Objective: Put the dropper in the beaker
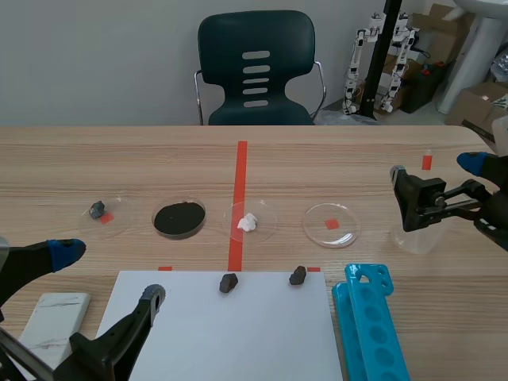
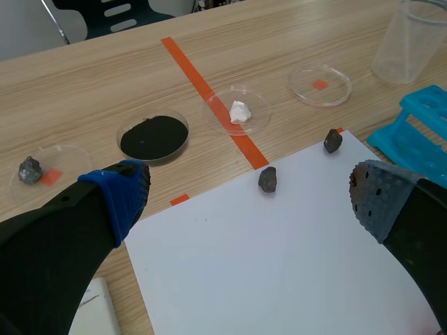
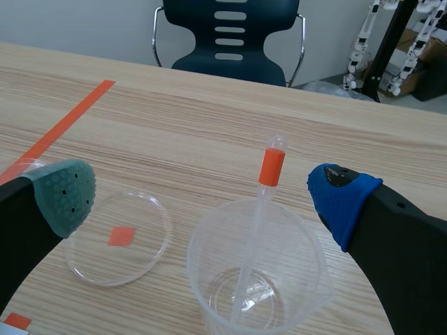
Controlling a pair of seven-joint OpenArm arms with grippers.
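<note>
Inside the beaker (image 3: 209, 307) at the right side of the table stands the dropper (image 3: 260, 230). Its tip is on the beaker floor and its tube leans on the far rim. Long axis near upright, tilted away from the right gripper (image 3: 202, 192); the end with the orange band points up and away, above the rim. Right gripper jaws are wide apart, one pad on each side of the beaker and clear of its wall, holding nothing and not touching the dropper.

Just beside the beaker, toward table centre, is an empty petri dish (image 1: 331, 225) over an orange mark. Next in the row are a dish with a white lump (image 1: 252, 221) on the tape line, a dish of black powder (image 1: 179, 218) and a dish with a grey stone (image 1: 103, 210).

Nearer the robot lies a white paper sheet (image 1: 230, 333) with two dark stones (image 1: 228, 282) at its far edge. A blue test-tube rack (image 1: 373, 325) lies beside the sheet, near the beaker.

Left gripper (image 2: 248, 199) hangs over the sheet with its jaws wide and empty. A flat white block (image 1: 55, 313) lies beside it.
</note>
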